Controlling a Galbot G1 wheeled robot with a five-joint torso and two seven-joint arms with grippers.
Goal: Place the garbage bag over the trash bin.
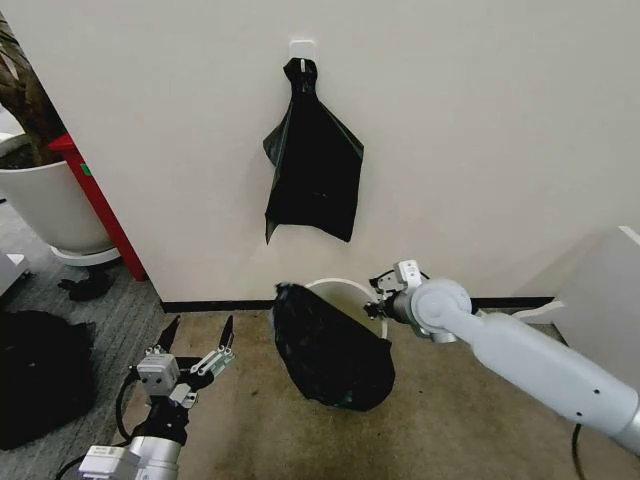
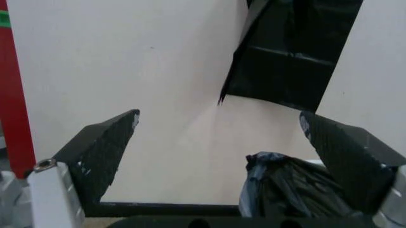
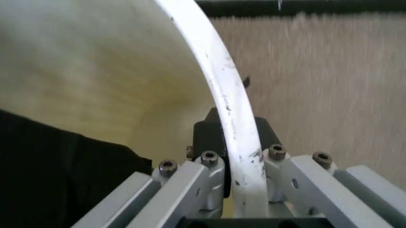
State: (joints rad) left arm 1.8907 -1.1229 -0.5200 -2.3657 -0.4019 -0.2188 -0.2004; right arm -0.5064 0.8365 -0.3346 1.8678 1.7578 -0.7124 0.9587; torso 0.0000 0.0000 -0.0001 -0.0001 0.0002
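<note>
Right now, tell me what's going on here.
The right gripper is clamped on the rim of the trash bin, which stands on the carpet by the wall. The garbage bag is draped over the bin's left and front sides, leaving part of the rim bare. The left gripper hovers open, low and to the left.

The bin (image 1: 350,286) is round and white, standing on the carpet at the foot of the wall, its rolled rim (image 3: 231,118) clamped between the right gripper's (image 1: 377,298) fingers. The bag (image 1: 330,345), glossy, crinkled and black, drapes over the bin's side away from that gripper, covering most of the outside and hanging partly into the mouth. It lies ahead of the left gripper (image 1: 197,333), well apart from its spread fingers.
</note>
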